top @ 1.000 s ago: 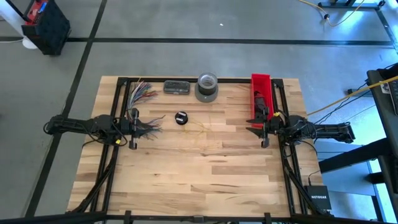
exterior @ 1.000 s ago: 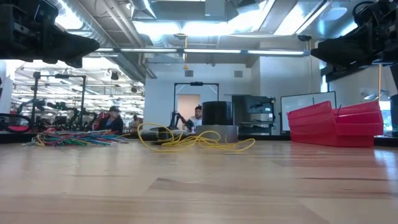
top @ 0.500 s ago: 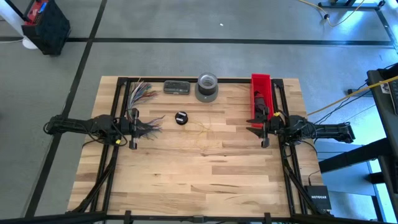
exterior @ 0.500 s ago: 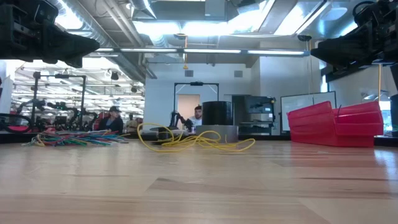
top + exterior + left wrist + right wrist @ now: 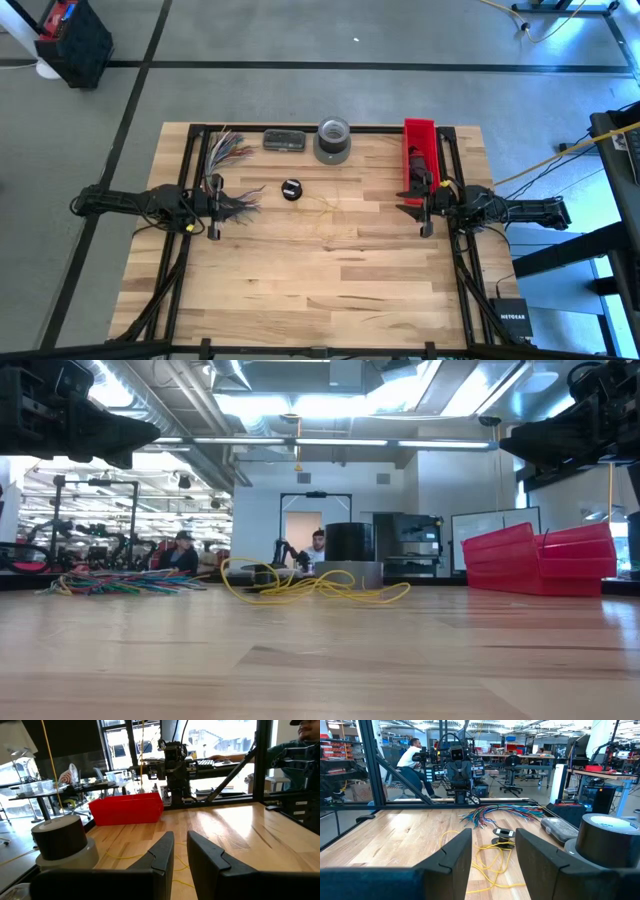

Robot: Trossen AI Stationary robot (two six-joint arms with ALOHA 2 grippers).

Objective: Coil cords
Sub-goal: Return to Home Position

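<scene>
Both arms sit at the light wooden counter edges, prob. homed clear of the work. Left end effector is barely parted, right end effector partly open; both empty. Small round black spool lies mid-counter, w/ thin yellow wire sprawled loose beside it.

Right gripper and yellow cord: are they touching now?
Apart. The low view shows the right gripper hanging high above the table, while the yellow cord lies on it.
</scene>
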